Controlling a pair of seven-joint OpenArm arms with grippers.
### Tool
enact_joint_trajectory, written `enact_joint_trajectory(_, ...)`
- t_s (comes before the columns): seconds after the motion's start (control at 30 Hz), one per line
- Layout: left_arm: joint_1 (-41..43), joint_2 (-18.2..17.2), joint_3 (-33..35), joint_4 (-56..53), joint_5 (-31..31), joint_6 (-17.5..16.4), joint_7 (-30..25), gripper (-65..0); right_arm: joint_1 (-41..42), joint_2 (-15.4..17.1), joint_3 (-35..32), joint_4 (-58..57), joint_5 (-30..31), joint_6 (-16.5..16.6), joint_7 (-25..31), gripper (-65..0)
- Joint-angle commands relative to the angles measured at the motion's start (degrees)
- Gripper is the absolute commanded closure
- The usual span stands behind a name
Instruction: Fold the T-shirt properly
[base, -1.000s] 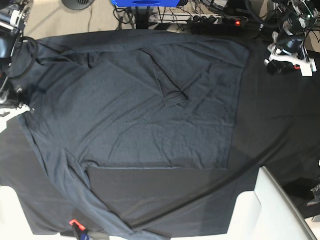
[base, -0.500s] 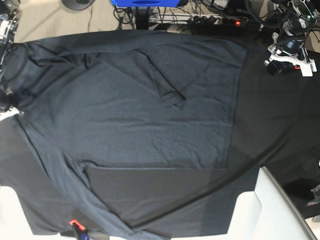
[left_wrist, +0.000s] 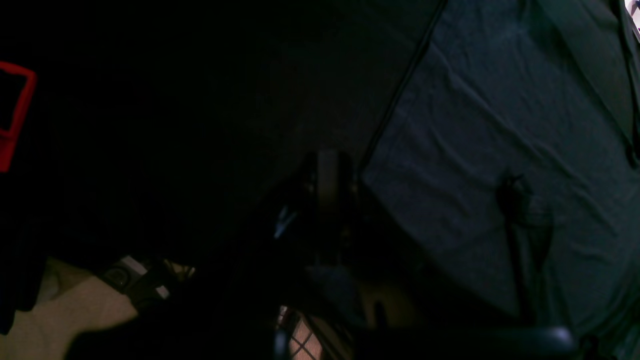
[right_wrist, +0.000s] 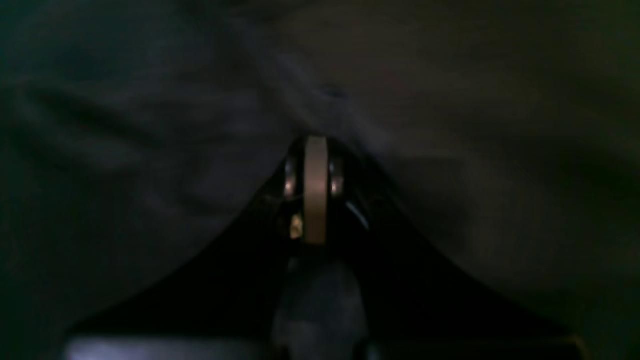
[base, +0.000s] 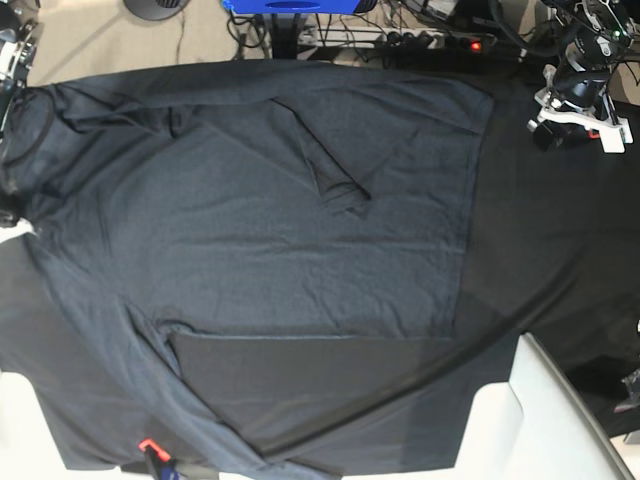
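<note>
**Folding barely begun**

The T-shirt (base: 270, 210) is lying spread across the desk (base: 560, 250), one sleeve (base: 335, 170) flipped inward; the main folds are looking undone. The right gripper (right_wrist: 316, 150) is pinching shirt fabric, jaws tight. The left gripper (left_wrist: 327, 175) is waiting alongside, jaws closed, empty.

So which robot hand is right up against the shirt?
The right gripper: its shut tips press into the T-shirt. The left gripper sits off it.
</note>
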Motion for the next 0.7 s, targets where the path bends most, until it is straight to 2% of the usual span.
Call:
enact_joint_trajectory(0.0, 0.3, -0.6, -0.3, 0.8, -1.0, -0.4, -0.9, 0.0, 1.0, 1.0, 0.2, 1.0, -0.8, 0.4, 1.8, 0.0)
enact_joint_trajectory(0.27, 0.1, -0.6, -0.3, 0.8, -1.0, -0.4, -0.8, 0.0, 3.2, 1.0, 0.1, 5.4, -1.2, 0.7, 2.5, -0.3)
enact_joint_trajectory(0.33, 0.1, -0.6, -0.3, 0.8, -1.0, -0.4, -0.8, 0.0, 5.2, 1.1, 0.0, 4.9, -1.3, 0.7, 2.5, -2.6)
enact_joint_trajectory(0.4, 0.1, -0.6, -0.3, 0.8, -1.0, -0.4, -0.8, 0.0, 7.7, 1.3, 0.0, 2.9, -1.3, 0.7, 3.0, -10.5)
enact_joint_trajectory(0.5, 0.2, -0.7, -0.3, 0.8, -1.0, -0.4, -0.8, 0.0, 11.7, 1.6, -1.1, -2.7, -1.4, 0.7, 4.6, -29.4)
enact_joint_trajectory(0.57, 0.4, -0.8, -0.4, 0.8, -1.0, -0.4, -0.9, 0.0, 14.1, 3.0, -7.0, -8.0, -1.4, 0.7, 6.8, -42.8)
enact_joint_trajectory(0.63, 0.5, -0.9, -0.5, 0.8, -1.0, -0.4, -1.0, 0.0, 15.4, 3.3, -14.1, -13.3, -1.4, 0.7, 10.5, -49.7)
enact_joint_trajectory(0.67, 0.6, -0.9, -0.5, 0.8, -1.0, -0.4, -1.0, 0.0, 16.1, 3.3, -17.3, -16.4, -1.3, 0.6, 13.0, -50.3)
